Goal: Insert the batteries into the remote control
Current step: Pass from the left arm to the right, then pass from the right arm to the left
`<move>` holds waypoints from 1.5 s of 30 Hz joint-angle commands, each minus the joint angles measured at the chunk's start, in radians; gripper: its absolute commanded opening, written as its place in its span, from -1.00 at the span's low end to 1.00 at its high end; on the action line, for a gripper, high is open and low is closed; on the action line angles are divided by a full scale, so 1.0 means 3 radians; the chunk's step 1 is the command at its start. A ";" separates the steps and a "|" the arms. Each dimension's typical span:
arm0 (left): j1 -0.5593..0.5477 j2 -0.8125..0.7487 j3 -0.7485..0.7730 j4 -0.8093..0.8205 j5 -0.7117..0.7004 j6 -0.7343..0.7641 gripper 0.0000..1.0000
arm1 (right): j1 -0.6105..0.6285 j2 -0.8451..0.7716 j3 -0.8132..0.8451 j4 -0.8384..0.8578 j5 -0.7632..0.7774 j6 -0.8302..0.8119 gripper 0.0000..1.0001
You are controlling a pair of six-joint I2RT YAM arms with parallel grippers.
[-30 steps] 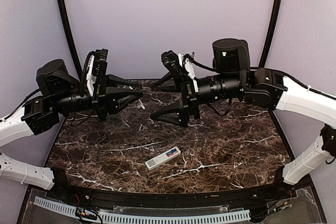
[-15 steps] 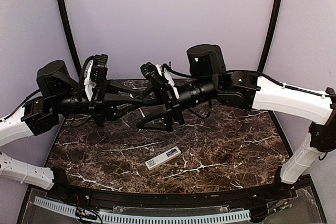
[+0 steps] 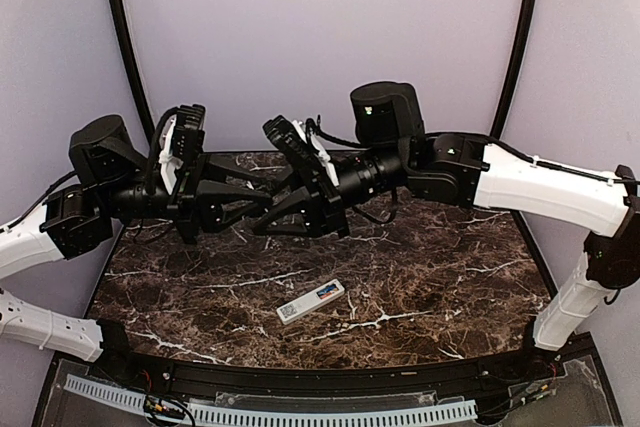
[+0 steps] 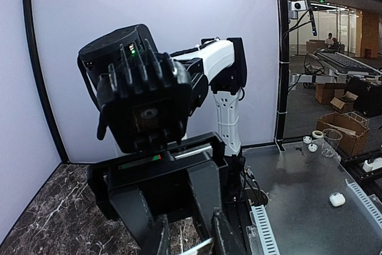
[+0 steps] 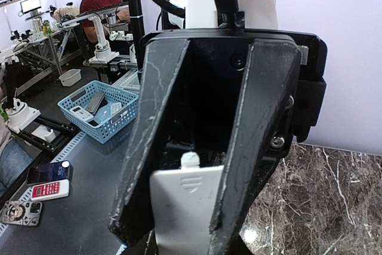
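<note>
The remote control [image 3: 311,301] lies flat on the dark marble table [image 3: 450,287], near the front middle, with neither gripper near it. High above the table the two grippers meet tip to tip. My left gripper [image 3: 268,197] [image 4: 191,240] is shut on a small white battery cover [image 5: 185,207] [image 4: 200,248]. My right gripper [image 3: 262,222] [image 5: 185,249] reaches in from the right, and its fingers are closed on the cover's other end. The batteries show as a blue and red patch in the remote's open compartment.
A perforated grey strip [image 3: 300,414] runs along the table's front edge. Black arch poles [image 3: 128,57] rise at the back corners. Off the table, the right wrist view shows a blue basket [image 5: 98,108] of remotes and some phones [image 5: 48,183].
The right arm has swung left to the left gripper, and its wide-open jaws have narrowed around the white cover. The left arm and the remote have stayed put.
</note>
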 commanded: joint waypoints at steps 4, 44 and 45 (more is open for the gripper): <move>-0.0018 -0.0072 -0.0010 0.0057 -0.0277 0.0010 -0.96 | -0.0001 -0.0030 0.0090 -0.0048 0.0098 -0.0011 -0.66; -0.0016 0.0141 0.0369 -0.0552 -0.2229 -0.1068 -0.15 | 0.0450 0.0063 0.0016 0.0315 0.3978 -0.0839 -0.81; -0.0017 0.0161 0.0373 -0.0536 -0.2223 -0.1067 -0.19 | 0.0460 0.0068 0.0018 0.0314 0.3986 -0.0847 -0.81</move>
